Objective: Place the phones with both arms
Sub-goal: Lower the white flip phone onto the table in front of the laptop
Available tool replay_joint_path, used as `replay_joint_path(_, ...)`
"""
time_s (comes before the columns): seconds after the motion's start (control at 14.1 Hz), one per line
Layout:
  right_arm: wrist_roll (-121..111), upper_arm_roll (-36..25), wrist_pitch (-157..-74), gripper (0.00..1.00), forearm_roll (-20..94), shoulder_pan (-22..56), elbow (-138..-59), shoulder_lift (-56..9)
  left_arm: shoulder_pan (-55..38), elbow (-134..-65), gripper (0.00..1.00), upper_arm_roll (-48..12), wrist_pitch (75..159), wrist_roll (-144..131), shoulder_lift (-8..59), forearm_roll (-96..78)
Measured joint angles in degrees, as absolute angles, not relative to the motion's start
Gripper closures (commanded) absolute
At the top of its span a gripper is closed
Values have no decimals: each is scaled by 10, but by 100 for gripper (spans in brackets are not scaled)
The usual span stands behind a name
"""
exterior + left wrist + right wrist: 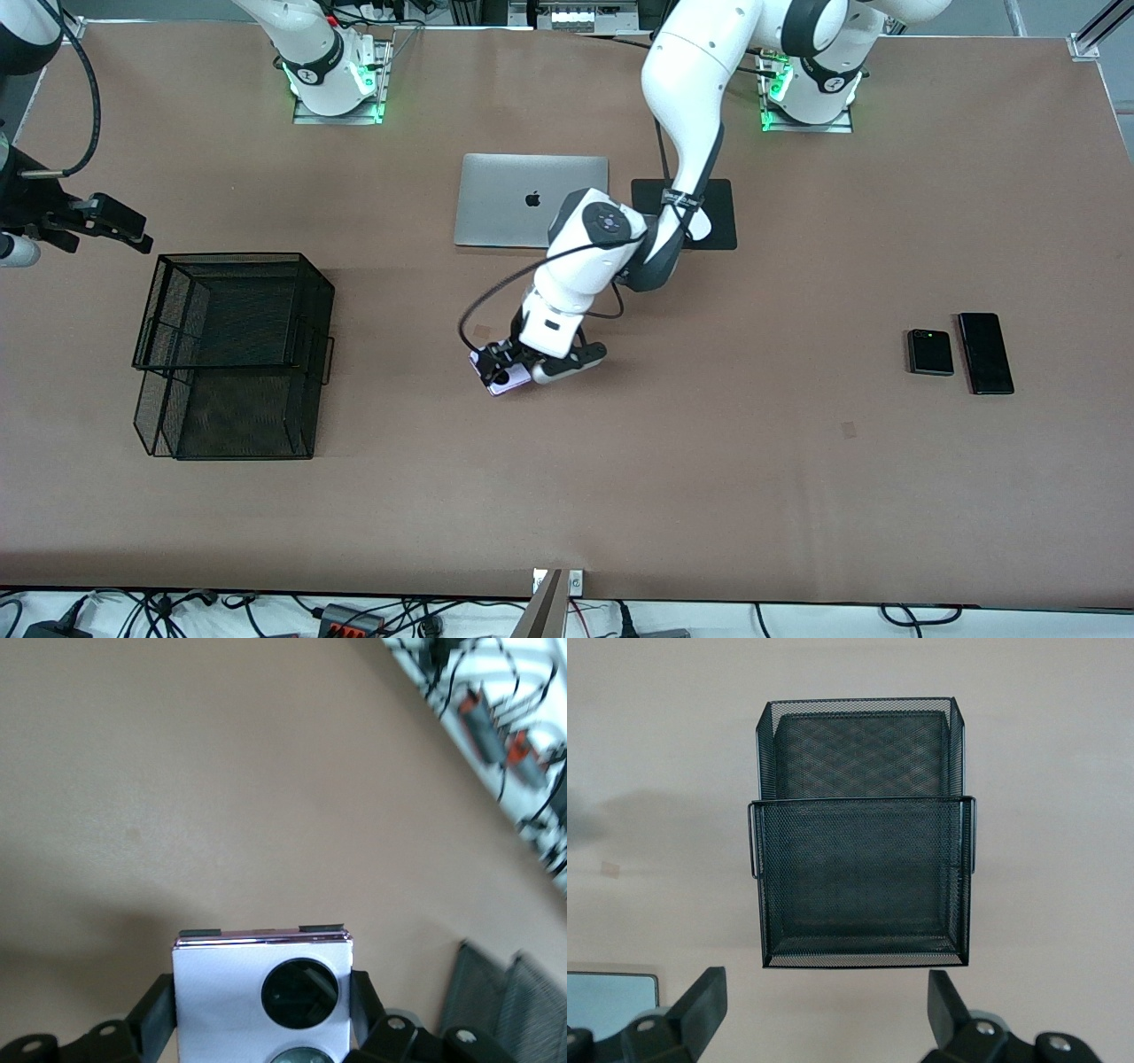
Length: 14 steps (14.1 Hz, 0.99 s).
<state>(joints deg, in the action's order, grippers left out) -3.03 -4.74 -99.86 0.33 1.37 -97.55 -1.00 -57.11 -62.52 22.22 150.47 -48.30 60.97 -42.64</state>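
Fingers of the left gripper (pixel 512 368) are clamped on the pale-lilac flip phone (pixel 501 376), 1 pad on each side edge, with its 2 black round lenses (pixel 299 994) facing the wrist camera. That gripper hangs over bare brown table (pixel 620 496), between the black mesh basket (pixel 232 354) and the 2 other phones. Black flip phone (pixel 929 352) and black slab phone (pixel 985 353) lie flat just beside each other, toward the left arm's end of the table, well apart from the gripper. Silver laptop (pixel 514 199) lies closed, farther from the front camera than the gripper. The right gripper (pixel 824 1001) waits with its fingers spread wide and holding nothing, over the basket's 2 tiers.
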Motion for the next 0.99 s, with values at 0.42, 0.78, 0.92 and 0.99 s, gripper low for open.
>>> replay_joint_path(0.42, -33, -76, -981, 0, 2, 7, -973, -7, -602, -623, 77, 243, 1495, -406, 648, -424)
replay_joint_path(0.78, -33, -89, -944, 0, 2, -3, -969, 0, -615, -620, 60, 249, 1480, -341, 656, -422)
replay_joint_path(0.92, -33, -89, -944, 0, 2, -6, -969, 0, -618, -620, 44, 251, 1479, -329, 660, -422)
replay_joint_path(0.99, -33, -89, -944, 0, 2, -6, -969, 0, -619, -620, 34, 251, 1479, -327, 661, -422)
